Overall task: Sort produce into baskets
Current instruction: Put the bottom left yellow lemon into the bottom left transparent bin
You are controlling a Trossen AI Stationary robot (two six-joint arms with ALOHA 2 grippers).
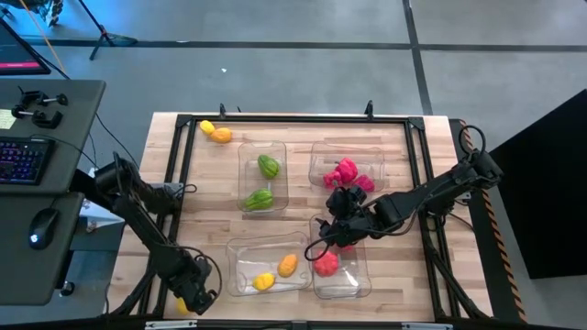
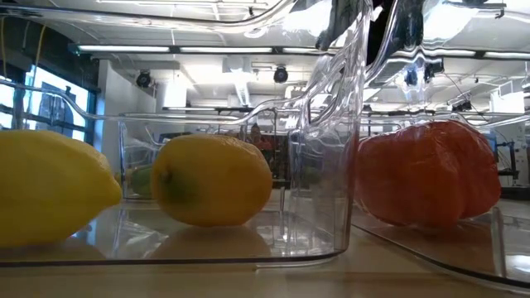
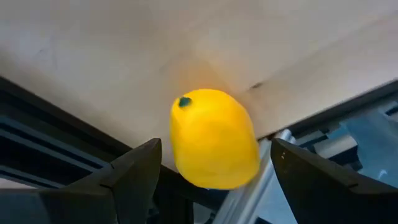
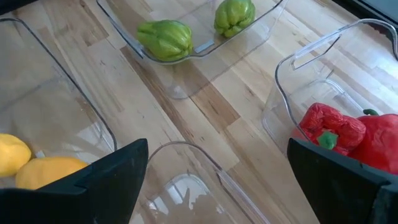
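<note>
Four clear bins stand on the wooden table. The far-left bin [image 1: 263, 174] holds two green pieces [image 4: 165, 38]. The far-right bin [image 1: 347, 170] holds red-pink pieces [image 4: 339, 127]. The near-left bin [image 1: 271, 266] holds a yellow and an orange piece [image 2: 214, 180]. The near-right bin [image 1: 339, 268] holds two red-pink pieces [image 1: 326, 266]. My left gripper [image 1: 190, 298] is open at the table's near-left corner, its fingers on either side of a yellow lemon [image 3: 214, 138], with a gap on each side. My right gripper [image 1: 337, 231] is open and empty above the near-right bin's far rim.
A yellow piece [image 1: 206, 127] and an orange piece [image 1: 221, 136] lie loose on the table at its far-left corner. A black frame rail [image 1: 293, 117] runs round the table top. A desk with a keyboard [image 1: 23, 158] stands to the left of the table.
</note>
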